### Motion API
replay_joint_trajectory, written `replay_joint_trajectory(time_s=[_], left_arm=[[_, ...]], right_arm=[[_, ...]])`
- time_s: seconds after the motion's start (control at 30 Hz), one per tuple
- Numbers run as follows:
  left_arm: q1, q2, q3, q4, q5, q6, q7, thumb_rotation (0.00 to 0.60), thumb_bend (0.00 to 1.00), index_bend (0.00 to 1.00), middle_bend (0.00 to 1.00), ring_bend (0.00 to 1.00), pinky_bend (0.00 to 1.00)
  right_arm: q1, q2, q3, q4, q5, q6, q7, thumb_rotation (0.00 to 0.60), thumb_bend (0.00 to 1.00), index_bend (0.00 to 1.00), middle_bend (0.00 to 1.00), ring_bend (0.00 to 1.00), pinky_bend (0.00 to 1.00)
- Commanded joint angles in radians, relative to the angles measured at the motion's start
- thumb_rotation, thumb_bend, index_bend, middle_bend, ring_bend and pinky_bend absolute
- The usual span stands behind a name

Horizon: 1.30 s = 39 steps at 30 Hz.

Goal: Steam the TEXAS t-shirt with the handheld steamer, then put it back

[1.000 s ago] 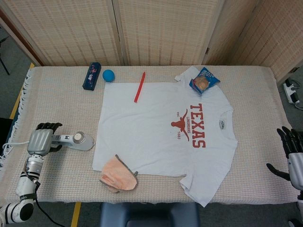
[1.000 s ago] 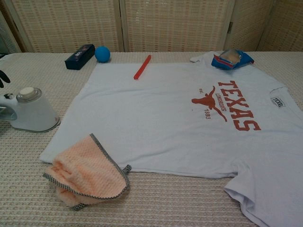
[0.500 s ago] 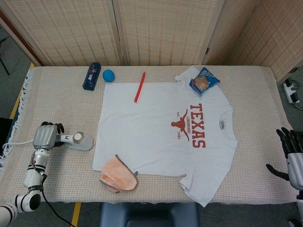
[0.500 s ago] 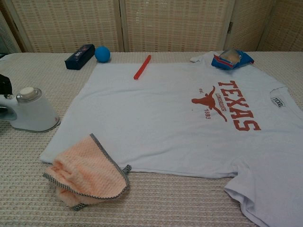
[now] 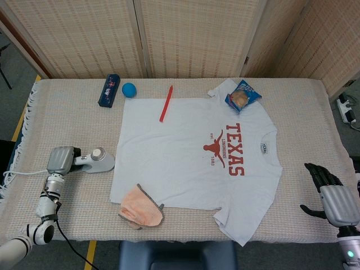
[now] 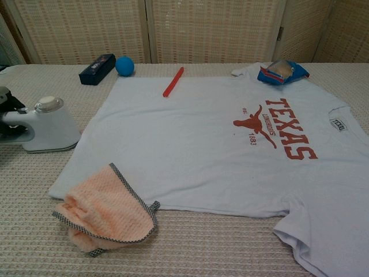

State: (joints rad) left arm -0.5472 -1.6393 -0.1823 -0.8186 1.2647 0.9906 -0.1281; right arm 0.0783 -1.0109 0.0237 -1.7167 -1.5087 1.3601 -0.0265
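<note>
Since a second ago the left hand [image 5: 60,160] has closed round the steamer [image 5: 99,161] handle and the steamer has shifted a little toward the shirt [image 5: 191,157]; the right hand [image 5: 332,197] has come further over the table.

Nearest, a peach cloth [image 6: 102,212] lies crumpled on the shirt's near left corner; the right hand hovers fingers spread and holding nothing over the table's near right edge, seen only from the head view; the left hand grips the steamer, which stands on the table [image 5: 67,112] just left of the shirt; the shirt lies flat mid-table, its TEXAS print up; farther off, a red pen [image 5: 166,103] lies on its far edge and a snack bag [image 5: 243,96] on its far sleeve; a blue ball [image 5: 129,89] and a dark box [image 5: 108,90] sit beyond its far left corner.
</note>
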Motion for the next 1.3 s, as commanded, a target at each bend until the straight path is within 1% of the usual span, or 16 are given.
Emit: replay_joint_trajectory(time_s=[0.03,0.13,0.17,0.2,0.27,0.3,0.33,0.37,0.43,0.53,0.63,0.8,1.0,1.17,1.3], left_arm=[[-0.003,-0.024,0.009,0.057,0.062,0.059,-0.129,0.6,0.39,0.84,0.99,0.85,0.75],[-0.003,-0.022,0.001,0.066,0.089,0.118,-0.197,0.6,0.39,0.86,1.0,0.86,0.76],[-0.004,-0.015,-0.002,0.056,0.098,0.136,-0.219,0.6,0.39,0.86,1.0,0.86,0.76],[-0.006,-0.007,-0.005,0.043,0.105,0.148,-0.231,0.6,0.39,0.87,1.0,0.87,0.76],[-0.01,0.013,-0.009,0.002,0.122,0.178,-0.245,0.6,0.39,0.87,1.0,0.87,0.76],[-0.013,0.021,-0.01,-0.02,0.13,0.19,-0.245,0.6,0.39,0.87,1.0,0.87,0.76],[-0.018,0.031,-0.012,-0.051,0.141,0.206,-0.24,0.6,0.39,0.87,1.0,0.87,0.77],[-0.023,0.037,-0.014,-0.074,0.149,0.217,-0.233,0.6,0.39,0.87,1.0,0.87,0.77],[-0.038,0.049,-0.015,-0.127,0.166,0.229,-0.205,0.6,0.39,0.87,1.0,0.87,0.77],[-0.064,0.053,-0.02,-0.189,0.182,0.229,-0.158,0.6,0.38,0.87,1.0,0.87,0.77],[-0.104,0.038,-0.03,-0.236,0.191,0.213,-0.102,0.6,0.38,0.87,1.0,0.87,0.77],[-0.164,-0.013,-0.042,-0.249,0.199,0.184,-0.033,0.6,0.38,0.87,1.0,0.87,0.77],[-0.228,-0.092,-0.032,-0.202,0.217,0.146,0.026,0.6,0.38,0.87,1.0,0.87,0.77],[-0.266,-0.158,-0.006,-0.131,0.237,0.118,0.053,0.6,0.38,0.87,1.0,0.87,0.77],[-0.28,-0.203,0.02,-0.073,0.257,0.115,0.058,0.6,0.38,0.87,1.0,0.87,0.77]], right_arm=[[0.056,0.002,-0.038,-0.016,-0.041,-0.1,0.018,0.6,0.17,0.0,0.09,0.08,0.2],[0.094,-0.005,-0.052,-0.016,-0.072,-0.158,0.04,0.6,0.31,0.0,0.09,0.05,0.19],[0.109,-0.009,-0.057,-0.012,-0.081,-0.182,0.051,0.6,0.36,0.0,0.09,0.03,0.17],[0.12,-0.013,-0.061,-0.009,-0.087,-0.199,0.06,0.582,0.41,0.0,0.09,0.01,0.12],[0.146,-0.025,-0.068,0.002,-0.106,-0.233,0.085,0.511,0.46,0.0,0.09,0.0,0.06],[0.156,-0.032,-0.07,0.01,-0.115,-0.243,0.097,0.454,0.49,0.0,0.09,0.0,0.03],[0.169,-0.043,-0.073,0.021,-0.129,-0.254,0.117,0.408,0.51,0.0,0.08,0.0,0.01],[0.178,-0.054,-0.075,0.032,-0.14,-0.26,0.136,0.376,0.53,0.0,0.07,0.0,0.0],[0.201,-0.082,-0.081,0.064,-0.164,-0.277,0.176,0.347,0.58,0.0,0.04,0.0,0.0],[0.233,-0.123,-0.092,0.105,-0.192,-0.307,0.213,0.317,0.62,0.0,0.02,0.0,0.0],[0.271,-0.173,-0.104,0.156,-0.206,-0.353,0.247,0.311,0.62,0.0,0.01,0.0,0.0],[0.303,-0.244,-0.117,0.232,-0.225,-0.374,0.261,0.306,0.63,0.0,0.01,0.0,0.0],[0.324,-0.298,-0.136,0.289,-0.228,-0.386,0.277,0.309,0.62,0.0,0.01,0.0,0.0],[0.33,-0.318,-0.151,0.312,-0.223,-0.384,0.278,0.307,0.63,0.0,0.01,0.0,0.0],[0.329,-0.324,-0.162,0.319,-0.218,-0.377,0.275,0.31,0.62,0.0,0.01,0.0,0.0]])
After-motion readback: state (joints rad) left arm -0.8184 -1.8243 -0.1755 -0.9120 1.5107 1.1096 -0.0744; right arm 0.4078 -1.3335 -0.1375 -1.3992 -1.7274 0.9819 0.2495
